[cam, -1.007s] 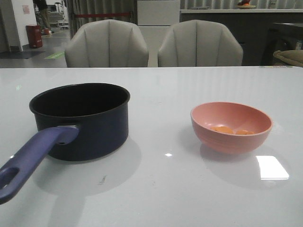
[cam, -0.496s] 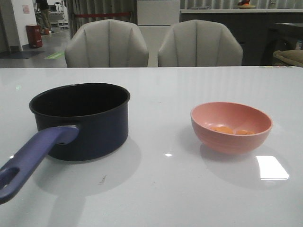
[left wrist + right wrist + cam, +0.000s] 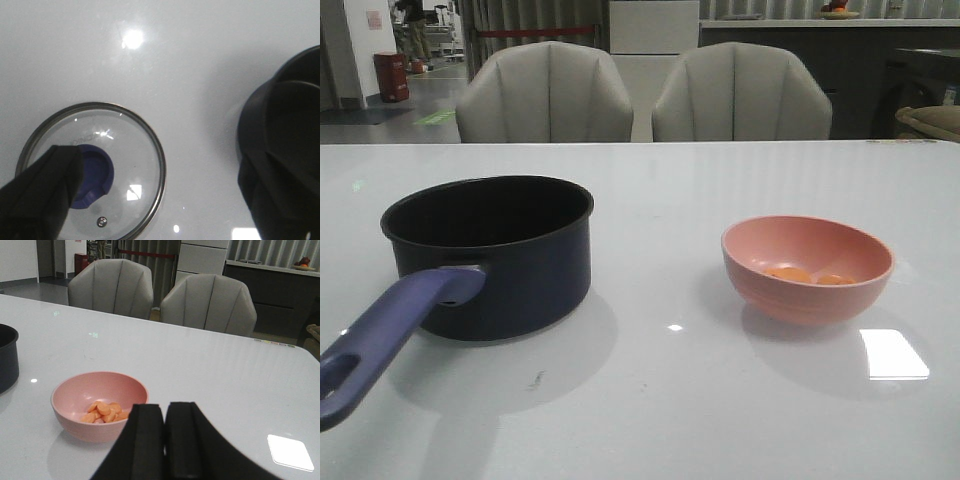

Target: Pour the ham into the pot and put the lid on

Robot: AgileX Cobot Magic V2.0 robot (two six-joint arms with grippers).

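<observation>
1. We see the ham (image 3: 800, 275) lying in a pink bowl (image 3: 807, 268), right of centre on the white counter (image 3: 660, 400).
2. The pot (image 3: 490, 255) stands left, well apart.
3. The lid (image 3: 95, 170) lies flat beneath our left end effector (image 3: 150, 200), fingers spread wide.
4. Our right end effector (image 3: 165, 440) is pressed together, empty.

Left gripper (image 3: 150, 200): fingers spread wide apart, one finger (image 3: 37, 192) at each side of the wrist view, nothing between them. Right gripper (image 3: 164, 440): fingers pressed together with only a thin seam, holding nothing. Neither arm shows in the front view.
</observation>
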